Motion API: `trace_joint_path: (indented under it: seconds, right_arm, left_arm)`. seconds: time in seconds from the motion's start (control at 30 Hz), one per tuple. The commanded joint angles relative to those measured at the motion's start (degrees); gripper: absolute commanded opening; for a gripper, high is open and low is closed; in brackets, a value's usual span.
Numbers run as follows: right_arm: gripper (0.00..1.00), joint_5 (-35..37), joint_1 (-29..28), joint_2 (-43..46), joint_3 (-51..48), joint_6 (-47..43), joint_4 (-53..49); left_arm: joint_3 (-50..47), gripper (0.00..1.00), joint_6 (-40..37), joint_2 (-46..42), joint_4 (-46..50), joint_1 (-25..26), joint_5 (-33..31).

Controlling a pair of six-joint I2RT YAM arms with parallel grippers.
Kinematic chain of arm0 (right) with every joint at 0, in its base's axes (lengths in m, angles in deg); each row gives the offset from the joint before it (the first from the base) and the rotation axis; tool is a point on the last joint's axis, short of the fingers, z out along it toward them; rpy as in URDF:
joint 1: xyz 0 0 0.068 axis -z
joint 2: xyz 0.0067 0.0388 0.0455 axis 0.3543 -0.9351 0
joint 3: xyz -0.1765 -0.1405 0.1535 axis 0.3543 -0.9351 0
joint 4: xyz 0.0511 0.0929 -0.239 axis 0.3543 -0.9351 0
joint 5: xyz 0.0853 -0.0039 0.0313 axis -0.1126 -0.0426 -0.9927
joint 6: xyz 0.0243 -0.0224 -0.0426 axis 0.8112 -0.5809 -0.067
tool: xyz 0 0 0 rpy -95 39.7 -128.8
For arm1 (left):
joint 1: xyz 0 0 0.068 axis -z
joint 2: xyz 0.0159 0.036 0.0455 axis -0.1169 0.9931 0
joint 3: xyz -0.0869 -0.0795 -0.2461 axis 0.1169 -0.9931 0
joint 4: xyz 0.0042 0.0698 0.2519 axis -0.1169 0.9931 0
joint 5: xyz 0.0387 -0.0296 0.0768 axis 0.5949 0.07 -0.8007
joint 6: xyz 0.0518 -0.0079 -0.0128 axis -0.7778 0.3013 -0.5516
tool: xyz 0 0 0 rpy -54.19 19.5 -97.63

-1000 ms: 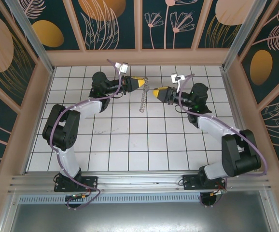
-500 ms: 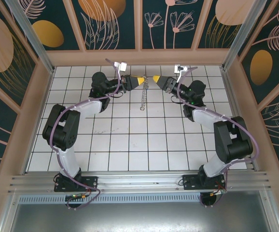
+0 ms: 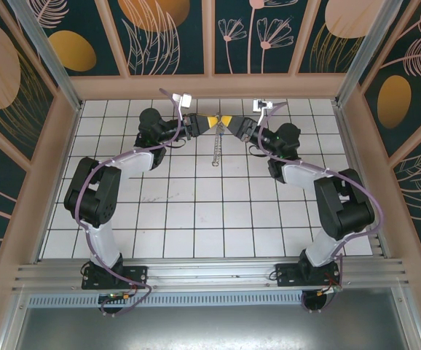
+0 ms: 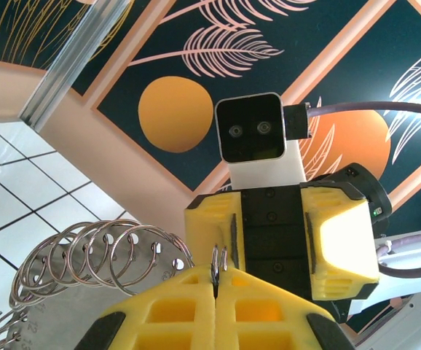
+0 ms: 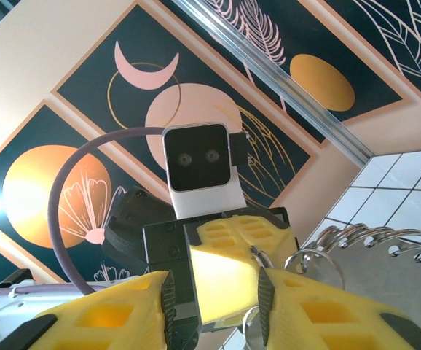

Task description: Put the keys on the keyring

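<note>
Yellow left hand (image 4: 215, 283) pinching silver keyring (image 4: 87, 248), right hand (image 5: 214, 295) spread just opposite, faint stamping on metal tag (image 4: 65, 313) unreadable

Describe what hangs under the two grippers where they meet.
The keyring, a string of silver rings, dangles from the shut left gripper, facing the right gripper. Its top end is covered by the yellow fingers.

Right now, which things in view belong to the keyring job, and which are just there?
Part of the job:
keyring, a bunch of silver split rings between the grippers
left gripper, shut on one of its rings
right gripper, open, facing the left one

Just there:
tiled table
patterned wall panels
aluminium frame
</note>
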Motion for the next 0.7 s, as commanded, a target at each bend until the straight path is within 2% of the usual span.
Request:
trace_joint_path:
  seconds: [0.0,0.33,0.67]
  right_arm:
    - [0.37,0.28,-0.58,-1.19,1.89,1.02,3.73]
    - [0.28,0.00,-1.07,-2.33,1.63,1.20,3.87]
    - [0.27,-0.17,-1.60,-3.74,3.26,0.89,2.59]
  left_arm:
    - [0.80,0.00,0.70,-1.07,-2.16,0.00,-0.60]
    - [1.18,0.00,0.92,-0.50,-2.29,0.00,-0.94]
    - [1.05,0.00,1.32,-0.19,-2.75,0.00,-0.86]
